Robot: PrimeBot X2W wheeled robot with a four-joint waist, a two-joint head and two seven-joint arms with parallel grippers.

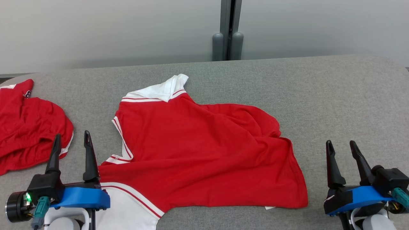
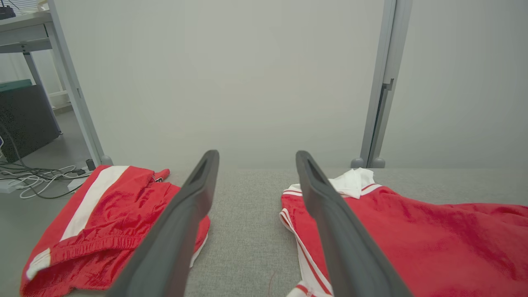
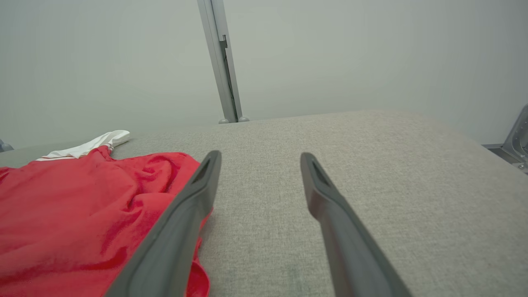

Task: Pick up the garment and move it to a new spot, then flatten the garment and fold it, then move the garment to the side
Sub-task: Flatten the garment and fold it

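Observation:
A red garment [image 1: 198,153] with white sleeves and red-striped trim lies spread and wrinkled in the middle of the grey table [image 1: 335,95]; it also shows as the garment [image 2: 433,243] and the garment [image 3: 82,214] in the wrist views. One white sleeve points to the far side, the other hangs at the near edge. My left gripper [image 1: 73,137] stands open just left of the garment's near sleeve, holding nothing. My right gripper [image 1: 341,143] stands open over bare table to the right of the hem, also holding nothing.
A second red piece of clothing [image 1: 28,127] with a white stripe lies bunched at the table's left end, close to my left gripper. A grey post [image 1: 227,32] and pale wall stand behind the table. Cables [image 2: 37,177] lie on the floor at left.

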